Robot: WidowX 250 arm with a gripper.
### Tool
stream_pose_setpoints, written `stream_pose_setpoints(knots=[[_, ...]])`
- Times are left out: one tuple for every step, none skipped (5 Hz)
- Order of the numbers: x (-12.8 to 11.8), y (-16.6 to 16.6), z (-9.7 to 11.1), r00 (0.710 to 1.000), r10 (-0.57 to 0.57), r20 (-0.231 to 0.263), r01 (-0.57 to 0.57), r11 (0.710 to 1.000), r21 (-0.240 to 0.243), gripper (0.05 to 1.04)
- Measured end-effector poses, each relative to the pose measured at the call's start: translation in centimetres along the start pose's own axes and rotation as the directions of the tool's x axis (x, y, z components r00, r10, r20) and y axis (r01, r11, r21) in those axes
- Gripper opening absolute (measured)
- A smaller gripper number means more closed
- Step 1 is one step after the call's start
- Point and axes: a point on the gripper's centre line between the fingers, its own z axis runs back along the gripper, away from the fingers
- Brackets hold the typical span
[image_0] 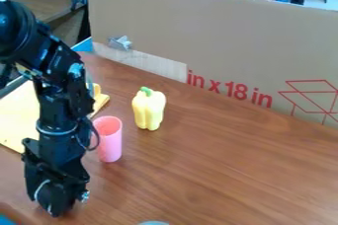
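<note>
The black gripper (58,197) hangs low over the lower left of the brown table, pointing down. A pink cup (109,142) stands upright just right of the arm's wrist, its left rim partly behind the arm. Behind the cup and to its right, a pale yellow bell pepper (148,110) with a green stem stands upright, apart from the cup. To the left, a flat yellow piece (19,113) lies on the table, partly hidden behind the arm.
A tall cardboard panel (218,36) borders the table's back, with silver tape (120,43) on it. A blue item (7,220) shows at the bottom left corner, and a pale rounded rim (153,223) at the bottom edge.
</note>
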Motion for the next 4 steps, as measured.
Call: stream_pose_setpoints(knots=[[-0.1, -0.1, 1.7, 0.996, 0.044, 0.072, -0.042, 0.999, -0.031, 0.980], [-0.9, -0.2, 2.8, 0.996, 0.077, 0.041, -0.075, 0.996, -0.046, 1.006], [-1.8, -0.7, 5.7, 0.996, 0.084, -0.003, -0.084, 0.996, -0.013, 1.002], [-3.6, -2.0, 8.5, 0.998, 0.052, -0.028, -0.053, 0.998, -0.024, 1.001]])
